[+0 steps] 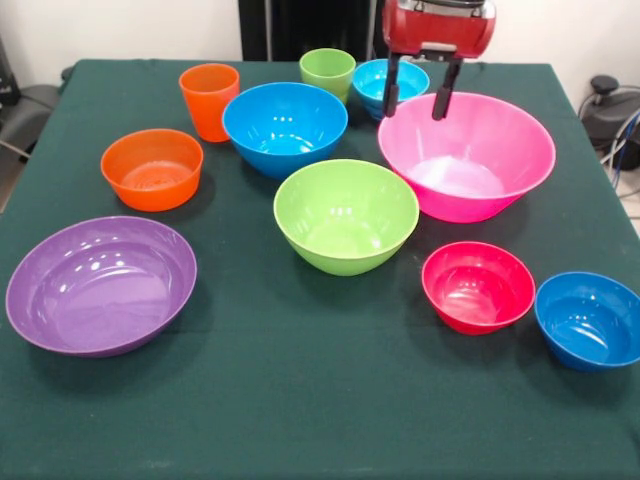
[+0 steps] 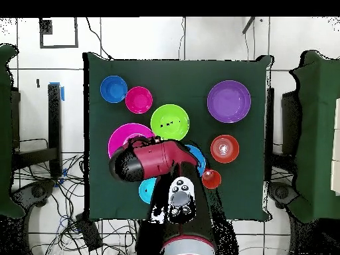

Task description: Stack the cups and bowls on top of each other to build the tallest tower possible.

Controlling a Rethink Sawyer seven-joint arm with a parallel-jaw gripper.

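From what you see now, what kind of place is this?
Probably a robot lab or test room. A table with a dark green cloth holds plastic bowls, loose cables lie on the tiled floor around it, and the gripper hangs over the table.

The table has a dark green cloth. Standing apart on it: a purple bowl, orange bowl, orange cup, large blue bowl, green cup, lime bowl, pink bowl, red bowl, and two small blue bowls, one behind the pink bowl.
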